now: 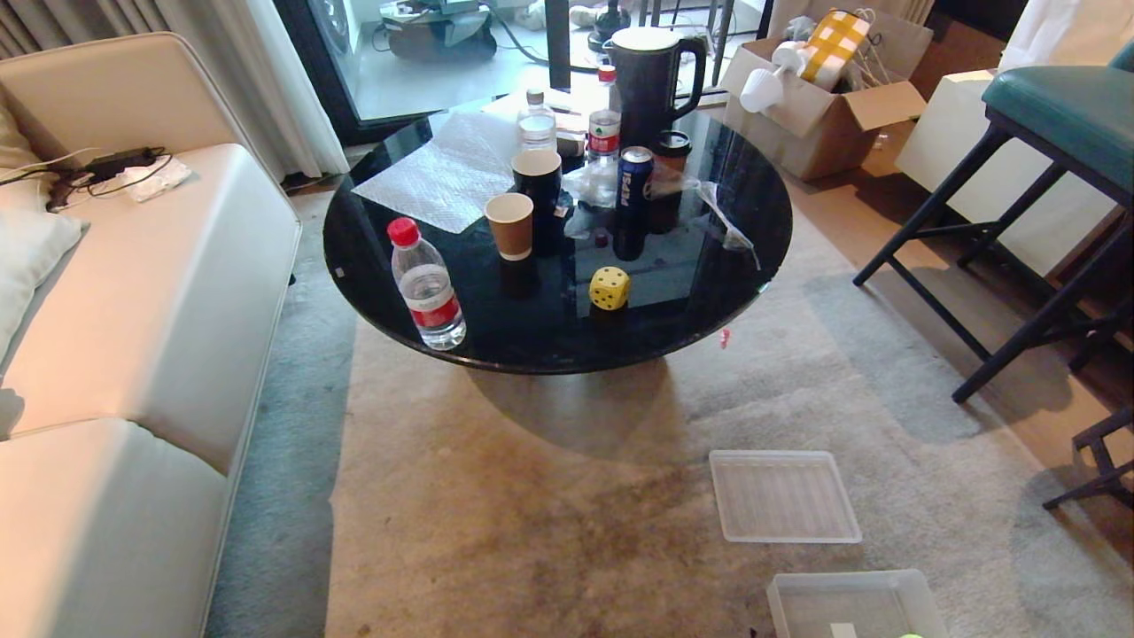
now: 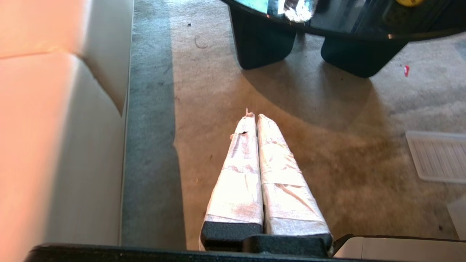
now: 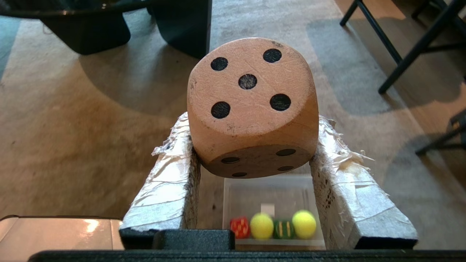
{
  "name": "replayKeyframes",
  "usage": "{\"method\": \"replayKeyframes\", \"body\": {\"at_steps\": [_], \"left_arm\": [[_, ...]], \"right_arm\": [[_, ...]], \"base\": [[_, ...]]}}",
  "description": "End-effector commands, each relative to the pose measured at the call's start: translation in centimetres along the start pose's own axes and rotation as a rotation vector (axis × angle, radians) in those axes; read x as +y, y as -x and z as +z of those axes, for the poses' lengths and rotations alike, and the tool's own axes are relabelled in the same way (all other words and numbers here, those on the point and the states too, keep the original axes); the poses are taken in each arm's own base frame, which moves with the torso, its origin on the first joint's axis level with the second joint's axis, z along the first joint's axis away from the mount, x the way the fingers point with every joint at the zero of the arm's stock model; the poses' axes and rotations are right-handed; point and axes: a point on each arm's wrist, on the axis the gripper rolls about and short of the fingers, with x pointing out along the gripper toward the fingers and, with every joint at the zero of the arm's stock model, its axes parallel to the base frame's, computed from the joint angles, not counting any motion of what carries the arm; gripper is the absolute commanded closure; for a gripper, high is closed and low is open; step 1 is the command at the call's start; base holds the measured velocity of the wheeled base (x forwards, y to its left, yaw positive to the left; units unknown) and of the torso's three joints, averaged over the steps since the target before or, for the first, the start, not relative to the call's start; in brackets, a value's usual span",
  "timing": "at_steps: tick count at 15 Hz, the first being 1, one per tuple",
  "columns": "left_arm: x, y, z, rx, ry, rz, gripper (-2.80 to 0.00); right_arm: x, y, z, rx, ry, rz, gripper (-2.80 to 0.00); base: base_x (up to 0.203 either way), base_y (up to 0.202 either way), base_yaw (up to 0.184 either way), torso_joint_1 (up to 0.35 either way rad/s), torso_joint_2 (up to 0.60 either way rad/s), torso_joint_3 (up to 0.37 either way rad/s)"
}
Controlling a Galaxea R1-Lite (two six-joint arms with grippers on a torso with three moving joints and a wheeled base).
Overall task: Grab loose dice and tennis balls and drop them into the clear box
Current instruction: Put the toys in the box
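Right jaws clamp our tan die (image 3: pixel 251 105) above the clear box (image 3: pixel 233 189), ready to drop; left jaws closed, empty, parked.

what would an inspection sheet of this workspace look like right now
surface: round black table on a rug.
job's things: tan die gripped above the clear box, which holds two tennis balls, a red die and a green die; yellow die on the table.
clutter: water bottle, paper cup, cola can, black jug, box lid on the rug.
grippers: right tool shut on the tan die; left tool shut, empty.
cables: black cable on the sofa.
surroundings: cardboard box, stool.
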Motion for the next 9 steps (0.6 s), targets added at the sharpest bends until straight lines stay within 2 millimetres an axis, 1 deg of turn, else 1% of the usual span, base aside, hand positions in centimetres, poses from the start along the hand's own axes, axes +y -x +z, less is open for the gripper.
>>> {"method": "replayKeyframes", "body": {"at_steps": [1,7,9], "left_arm": [[0.0,0.0,0.0,0.0,0.001,0.001,0.0],[0.0,0.0,0.0,0.0,0.001,0.001,0.0],[0.0,0.0,0.0,0.0,0.001,0.001,0.0]], "right_arm": [[0.01,-0.03,-0.1,0.005,0.0,0.001,0.0],[0.01,-0.03,-0.1,0.005,0.0,0.001,0.0],[0.01,-0.03,-0.1,0.005,0.0,0.001,0.0]], "base": [[-0.186,0.0,0.0,0.003,0.0,0.005],[-0.186,0.0,-0.001,0.003,0.01,0.002],[-0.136,0.0,-0.002,-0.001,0.0,0.002]]}}
